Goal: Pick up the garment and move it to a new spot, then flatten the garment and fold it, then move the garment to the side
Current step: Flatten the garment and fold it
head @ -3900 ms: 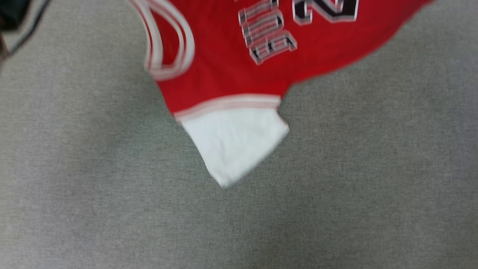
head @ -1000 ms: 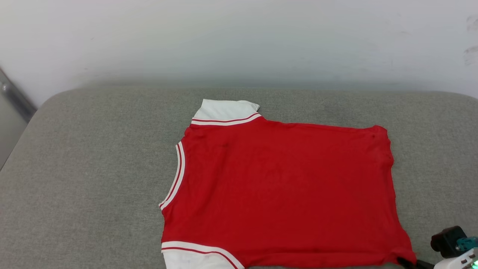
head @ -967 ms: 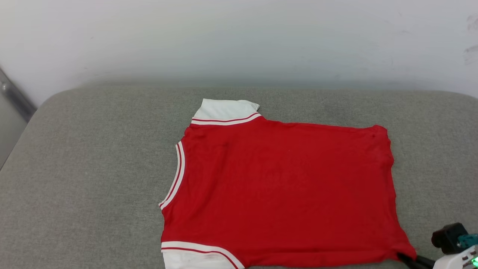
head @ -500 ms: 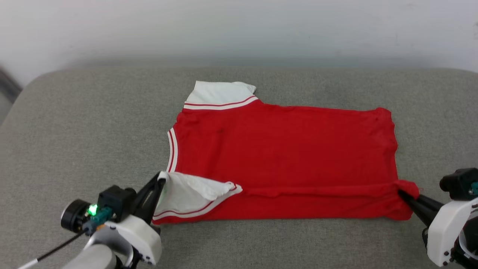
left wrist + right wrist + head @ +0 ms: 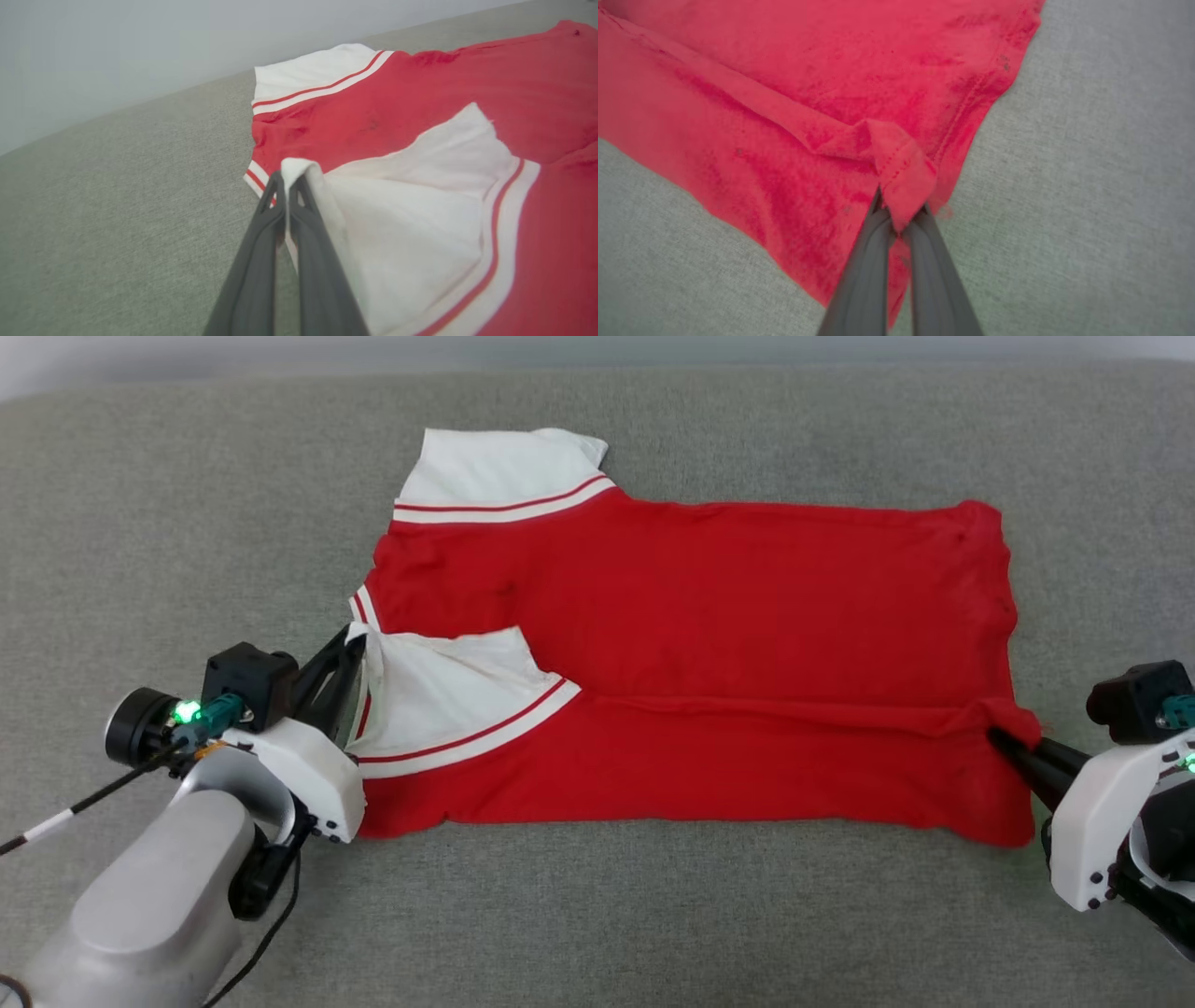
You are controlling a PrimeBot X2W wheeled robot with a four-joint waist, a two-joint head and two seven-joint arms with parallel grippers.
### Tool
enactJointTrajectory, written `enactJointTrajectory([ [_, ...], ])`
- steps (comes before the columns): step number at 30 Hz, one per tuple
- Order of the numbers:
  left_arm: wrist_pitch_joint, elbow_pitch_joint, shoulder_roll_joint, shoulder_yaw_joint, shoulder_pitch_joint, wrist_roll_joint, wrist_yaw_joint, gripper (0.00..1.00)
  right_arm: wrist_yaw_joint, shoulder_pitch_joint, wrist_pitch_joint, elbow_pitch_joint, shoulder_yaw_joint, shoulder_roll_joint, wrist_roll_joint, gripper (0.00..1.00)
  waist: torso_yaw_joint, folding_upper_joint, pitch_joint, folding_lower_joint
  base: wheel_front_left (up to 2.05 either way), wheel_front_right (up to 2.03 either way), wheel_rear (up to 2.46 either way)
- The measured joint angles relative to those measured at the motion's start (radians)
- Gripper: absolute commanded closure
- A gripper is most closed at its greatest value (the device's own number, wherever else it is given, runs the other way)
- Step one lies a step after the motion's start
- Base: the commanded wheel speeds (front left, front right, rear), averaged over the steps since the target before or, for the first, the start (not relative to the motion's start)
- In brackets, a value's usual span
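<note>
Two arms reach low across the woven grey cushion [image 5: 653, 915]; left gripper [image 5: 353, 642] pinches the shirt [image 5: 747, 597] by its white sleeve, right gripper [image 5: 997, 737] its red hem corner.

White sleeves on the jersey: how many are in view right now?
2. One sleeve lies flat at the far edge of the jersey in the head view; the other is folded over onto the red body, its corner pinched by the left gripper.
</note>
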Motion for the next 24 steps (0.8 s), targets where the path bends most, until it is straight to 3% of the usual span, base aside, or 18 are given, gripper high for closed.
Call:
enactJointTrajectory([
  [5,0.002,0.152,-0.035,-0.039,-0.048,0.010,-0.077,1.00,0.000,-0.052,0.013,0.058,0.055,0.006,-0.010,1.00,-0.008,0.0000,0.056,0.0000,0.00,0.00,0.00],
  [13,-0.021,0.308,-0.093,-0.067,-0.102,0.005,-0.133,1.00,0.000,-0.106,0.008,0.115,0.125,0.006,-0.004,0.98,-0.006,0.0000,0.051,-0.0001,0.00,0.00,0.00],
  [14,-0.021,0.322,-0.096,-0.071,-0.105,0.002,-0.136,0.79,0.000,-0.107,-0.001,0.118,0.129,0.005,-0.004,0.75,-0.005,0.0000,0.045,-0.0001,0.00,0.00,0.00],
  [15,-0.021,0.333,-0.100,-0.075,-0.106,-0.002,-0.140,0.13,0.000,-0.107,-0.008,0.119,0.132,0.005,-0.004,0.31,-0.003,0.0000,0.037,-0.0001,0.00,0.00,0.00],
  [16,-0.022,0.342,-0.099,-0.078,-0.107,-0.001,-0.142,0.00,0.000,-0.107,-0.020,0.118,0.135,0.004,-0.005,0.00,-0.002,0.0000,0.028,-0.0001,0.00,0.00,0.00],
  [24,0.007,0.323,-0.033,-0.087,-0.159,-0.003,-0.151,0.00,0.000,-0.095,-0.101,0.065,0.089,-0.002,-0.045,0.00,0.016,0.0000,-0.053,-0.0002,0.00,0.00,0.00],
])
